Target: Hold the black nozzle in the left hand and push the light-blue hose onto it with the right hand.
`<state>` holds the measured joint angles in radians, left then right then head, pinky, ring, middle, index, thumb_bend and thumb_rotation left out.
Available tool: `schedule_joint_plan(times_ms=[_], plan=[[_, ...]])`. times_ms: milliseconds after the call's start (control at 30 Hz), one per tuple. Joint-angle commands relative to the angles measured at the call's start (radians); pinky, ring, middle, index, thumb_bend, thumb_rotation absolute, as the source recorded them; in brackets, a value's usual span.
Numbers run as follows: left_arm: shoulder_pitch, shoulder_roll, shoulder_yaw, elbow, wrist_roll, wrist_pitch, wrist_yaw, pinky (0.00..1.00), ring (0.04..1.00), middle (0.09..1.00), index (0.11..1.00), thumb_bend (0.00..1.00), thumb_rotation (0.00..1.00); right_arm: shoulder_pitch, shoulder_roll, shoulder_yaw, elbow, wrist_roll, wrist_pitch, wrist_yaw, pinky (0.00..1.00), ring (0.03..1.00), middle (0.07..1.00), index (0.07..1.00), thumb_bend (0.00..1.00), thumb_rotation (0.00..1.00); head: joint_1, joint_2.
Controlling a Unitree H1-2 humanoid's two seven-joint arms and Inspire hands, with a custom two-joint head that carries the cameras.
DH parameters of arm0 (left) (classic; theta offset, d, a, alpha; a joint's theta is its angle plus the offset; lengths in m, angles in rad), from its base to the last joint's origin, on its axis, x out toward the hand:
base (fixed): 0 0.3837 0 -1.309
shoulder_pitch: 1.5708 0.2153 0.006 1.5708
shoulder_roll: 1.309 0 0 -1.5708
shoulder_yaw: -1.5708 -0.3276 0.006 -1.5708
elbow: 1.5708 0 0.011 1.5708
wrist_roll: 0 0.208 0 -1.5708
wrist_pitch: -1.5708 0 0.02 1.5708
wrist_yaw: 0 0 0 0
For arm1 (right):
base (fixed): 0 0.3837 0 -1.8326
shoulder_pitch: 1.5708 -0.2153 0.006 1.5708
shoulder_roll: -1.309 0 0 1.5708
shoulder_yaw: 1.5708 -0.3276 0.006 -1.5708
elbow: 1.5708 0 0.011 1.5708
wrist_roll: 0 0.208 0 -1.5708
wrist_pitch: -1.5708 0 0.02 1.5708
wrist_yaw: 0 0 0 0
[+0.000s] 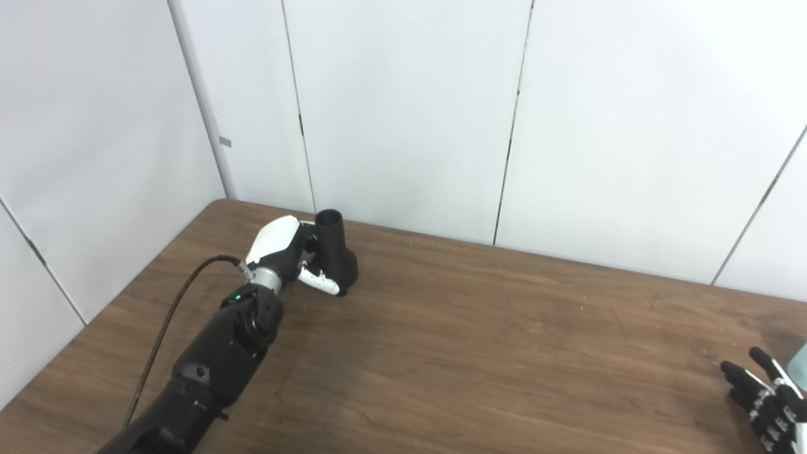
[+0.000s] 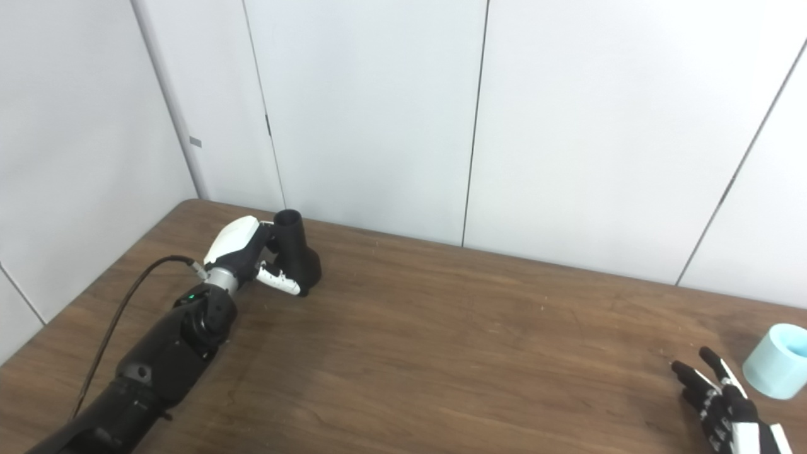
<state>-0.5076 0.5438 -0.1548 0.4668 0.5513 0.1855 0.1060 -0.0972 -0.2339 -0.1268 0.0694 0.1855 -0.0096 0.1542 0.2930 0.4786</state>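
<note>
My left hand [image 2: 249, 255] wraps its fingers around the stiff black flared plastic nozzle [image 2: 296, 252] upright on the brown wooden worktop [image 2: 441, 340], while my right hand [image 2: 725, 403], fingers apart, nears the seemingly light, pliable light-blue hose [image 2: 777, 360], best gripped mid-wall.

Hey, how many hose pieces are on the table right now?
1. The light-blue hose stands at the table's right edge, beside the open right hand, untouched. More could lie outside the frame.

Left hand [image 2: 246, 255] wrapped around upright black nozzle [image 2: 296, 255], right hand [image 2: 725, 403] spread beside light-blue hose [image 2: 778, 360]
</note>
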Motion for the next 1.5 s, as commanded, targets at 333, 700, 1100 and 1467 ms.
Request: schedule_joint_plan(times_ms=[333,700,1100,1467], plan=[[0.031,-0.007,0.010,-0.107,0.016,0.047,0.003,1.00,0.683,0.467,0.498,0.52,0.00,0.029,0.014,0.023,-0.004,0.011,0.028,0.020,0.91,0.897,0.826,0.945,0.61,1.00,-0.031,0.018],[0.132,-0.045,0.007,-0.310,0.012,0.068,-0.034,1.00,0.750,0.530,0.451,0.52,0.00,0.038,0.040,0.035,-0.062,0.010,0.055,0.003,0.93,0.905,0.789,0.960,0.61,1.00,-0.103,0.048],[0.224,-0.096,-0.021,-0.550,0.044,0.107,-0.154,1.00,0.726,0.497,0.475,0.52,0.00,0.039,0.047,0.042,-0.123,0.024,0.127,-0.015,0.94,0.926,0.782,0.961,0.61,1.00,-0.122,0.080],[0.287,-0.197,-0.122,-0.634,0.104,0.178,-0.250,1.00,0.732,0.492,0.482,0.52,0.00,0.036,0.061,0.041,-0.205,0.037,0.224,-0.034,0.95,0.909,0.795,0.967,0.62,1.00,-0.156,0.127]])
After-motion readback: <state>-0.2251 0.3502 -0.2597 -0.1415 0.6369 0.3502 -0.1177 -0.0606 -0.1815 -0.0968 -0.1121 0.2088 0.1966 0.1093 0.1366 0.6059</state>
